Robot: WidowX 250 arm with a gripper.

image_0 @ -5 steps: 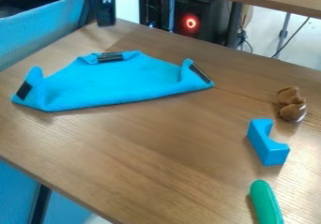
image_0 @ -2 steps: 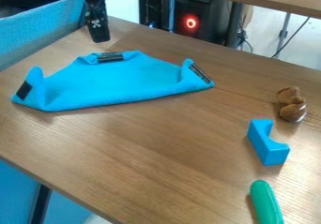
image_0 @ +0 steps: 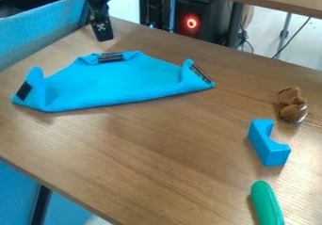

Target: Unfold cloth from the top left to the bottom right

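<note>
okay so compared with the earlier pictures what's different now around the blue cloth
The black tool has come down into the view from the top edge, nearer the far edge of the cloth, then shifted very slightly to the picture's right. It has not taken hold of the cloth, which stayed folded as it was. The brown object, blue block and green object stayed put.

Cloth: bright blue, black patches | arch block: blue | long piece: green
</note>
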